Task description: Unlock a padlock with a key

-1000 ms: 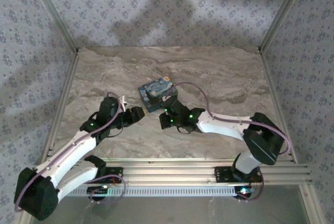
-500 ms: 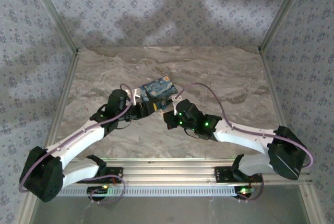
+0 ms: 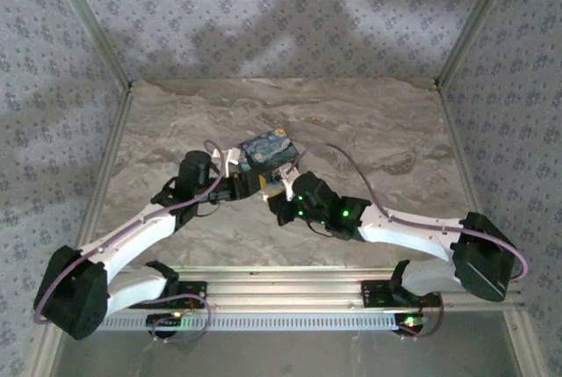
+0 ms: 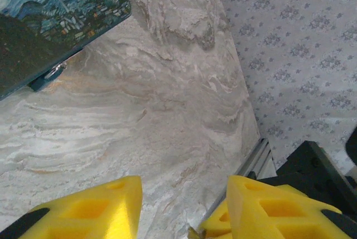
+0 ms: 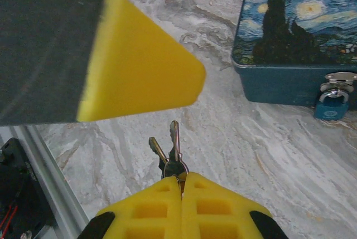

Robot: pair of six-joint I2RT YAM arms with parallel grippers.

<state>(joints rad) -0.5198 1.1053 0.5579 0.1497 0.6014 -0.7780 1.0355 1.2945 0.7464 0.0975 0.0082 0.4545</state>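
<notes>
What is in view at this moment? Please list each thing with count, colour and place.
tin box: one, blue with a starry-night print, mid-table between the two pincers
padlock: one, blue body, silver shackle, hanging on the box's front hasp
keys: two, metal, clamped in the right pincer
table: one, grey marble pattern, under everything
walls: three, grey floral print, around the table
rail: one, silver, near edge
left pincer: one, yellow pads, open, left of the box
right pincer: one, yellow pads, shut on the keys
</notes>
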